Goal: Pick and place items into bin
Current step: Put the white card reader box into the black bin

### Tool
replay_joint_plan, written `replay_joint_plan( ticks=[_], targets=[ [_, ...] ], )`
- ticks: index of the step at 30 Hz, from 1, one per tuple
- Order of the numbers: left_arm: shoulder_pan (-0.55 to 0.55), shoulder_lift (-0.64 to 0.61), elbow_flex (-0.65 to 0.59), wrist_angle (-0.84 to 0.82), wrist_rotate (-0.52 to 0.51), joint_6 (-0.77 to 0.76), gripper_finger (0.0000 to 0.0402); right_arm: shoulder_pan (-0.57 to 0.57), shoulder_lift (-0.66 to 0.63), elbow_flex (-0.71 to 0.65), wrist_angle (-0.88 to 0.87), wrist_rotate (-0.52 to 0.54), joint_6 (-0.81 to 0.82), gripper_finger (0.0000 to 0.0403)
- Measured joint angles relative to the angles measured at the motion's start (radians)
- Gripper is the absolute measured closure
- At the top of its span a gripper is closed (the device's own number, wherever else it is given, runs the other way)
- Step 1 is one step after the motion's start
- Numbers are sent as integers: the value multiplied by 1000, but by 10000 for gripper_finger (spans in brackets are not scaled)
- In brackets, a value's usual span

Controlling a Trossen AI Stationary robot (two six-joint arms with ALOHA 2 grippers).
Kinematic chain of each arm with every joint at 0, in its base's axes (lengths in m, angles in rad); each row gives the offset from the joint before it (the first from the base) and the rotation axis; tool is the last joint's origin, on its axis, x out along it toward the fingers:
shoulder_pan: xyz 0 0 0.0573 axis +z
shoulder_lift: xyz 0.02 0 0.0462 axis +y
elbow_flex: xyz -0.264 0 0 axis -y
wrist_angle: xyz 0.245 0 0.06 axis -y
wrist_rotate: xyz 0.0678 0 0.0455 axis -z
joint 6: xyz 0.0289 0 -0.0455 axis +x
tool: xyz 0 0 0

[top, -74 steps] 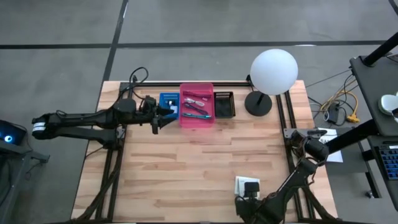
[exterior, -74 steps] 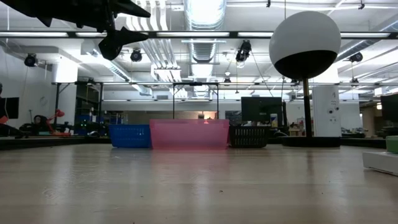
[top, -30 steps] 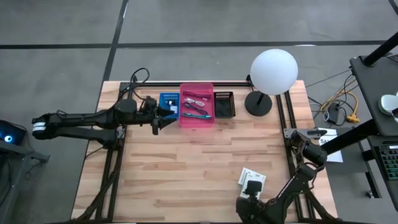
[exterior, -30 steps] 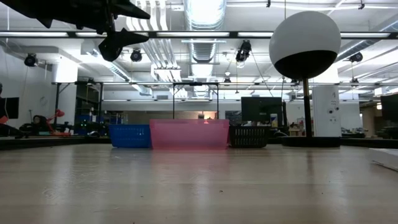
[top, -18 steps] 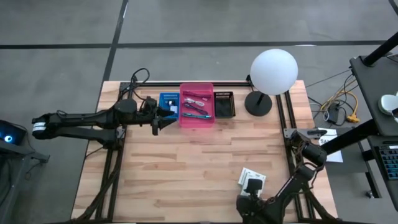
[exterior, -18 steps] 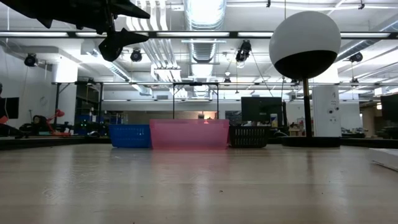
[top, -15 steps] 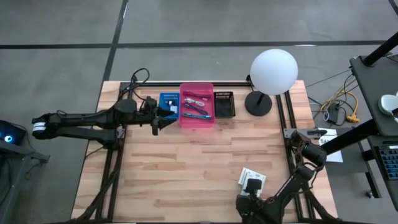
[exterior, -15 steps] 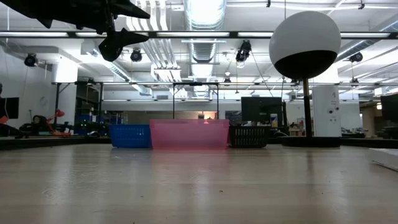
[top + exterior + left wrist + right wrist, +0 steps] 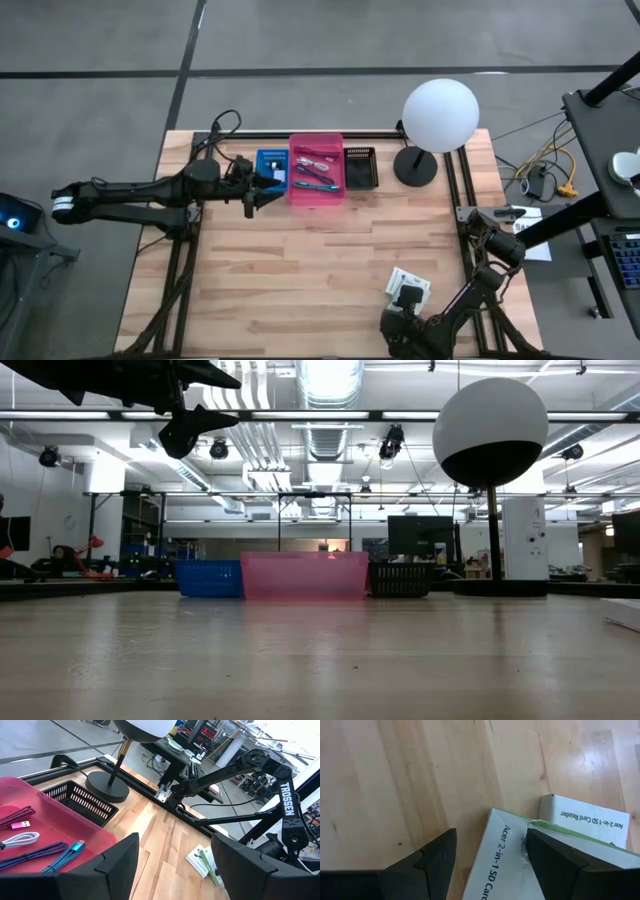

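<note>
1. Shifted since the earliest high view: the white card-reader box (image 9: 408, 287), which lay square close to the front edge then, and was now askew and slightly farther in. Still shifted slightly over the last half second.
2. Found the right gripper (image 9: 404, 300) low at the front of the table (image 9: 300, 270), right of middle, directly over that box.
3. Saw its jaws standing apart astride the box: one finger (image 9: 436, 862) clear of the box with bare wood between, the other finger (image 9: 572, 865) overlapping the box's top. Made out no grip.
4. Read the same card-reader print on a second box (image 9: 585, 815) just beyond the first and touching it.
5. Found the left gripper (image 9: 255, 192) raised over the back of the table, above the blue bin (image 9: 271, 163) and just beside the pink bin (image 9: 316, 190). Jaws wide, with nothing between them.
6. Noted braided cables (image 9: 20, 815) lying in the pink bin: purple, white and teal-tipped.
7. Noted a black basket (image 9: 360, 168) touching the pink bin's other side, and the globe lamp (image 9: 440, 115) standing beyond it.
</note>
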Motion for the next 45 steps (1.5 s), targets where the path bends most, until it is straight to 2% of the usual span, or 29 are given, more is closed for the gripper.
replay_joint_plan(
  ticks=[8,12,16,23,26,37,45],
  targets=[
    [0,0,0,0,2,0,169,-8,-1,-16,50,-1,8,179],
    [0,0,0,0,2,0,169,-17,-3,-19,64,-35,5,186],
    [0,0,0,0,2,0,169,-21,-5,-20,66,-69,-1,220],
    [0,0,-1,0,2,0,169,-20,-5,-21,72,-79,0,304],
    [0,0,-1,0,2,0,169,-19,-5,-20,74,-92,-6,325],
    [0,0,-2,0,3,0,169,-21,-24,-18,64,-152,-79,334],
    [0,0,-2,0,4,3,169,-23,-34,34,-35,-155,-79,335]
  ],
)
